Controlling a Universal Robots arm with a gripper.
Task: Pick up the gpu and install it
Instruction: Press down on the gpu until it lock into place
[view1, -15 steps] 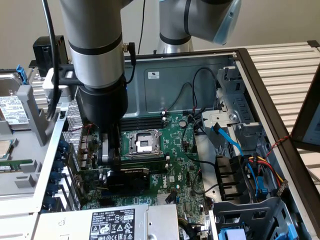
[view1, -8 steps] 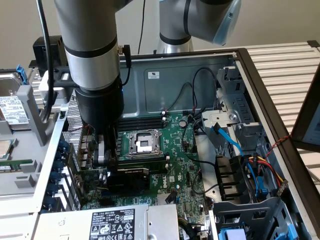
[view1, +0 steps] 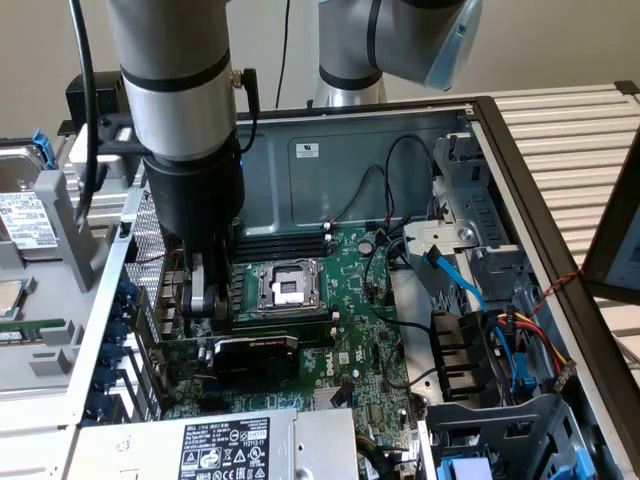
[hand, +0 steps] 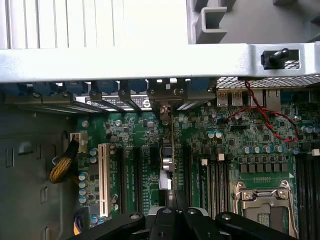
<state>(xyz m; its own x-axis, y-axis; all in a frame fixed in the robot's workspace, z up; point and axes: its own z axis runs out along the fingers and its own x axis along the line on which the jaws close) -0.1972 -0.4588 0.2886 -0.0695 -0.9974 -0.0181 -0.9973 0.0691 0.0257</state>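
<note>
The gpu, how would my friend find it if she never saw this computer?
Look inside the open computer case at the green motherboard. Below the square silver CPU socket stands the gpu, just under the gripper. Its glossy black ribbed cover sets it apart from the thin black memory slots above the socket.

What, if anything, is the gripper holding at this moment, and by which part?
It cannot be told: the shut gripper sits just above the gpu, near its upper edge, but contact between them is not visible.
</note>
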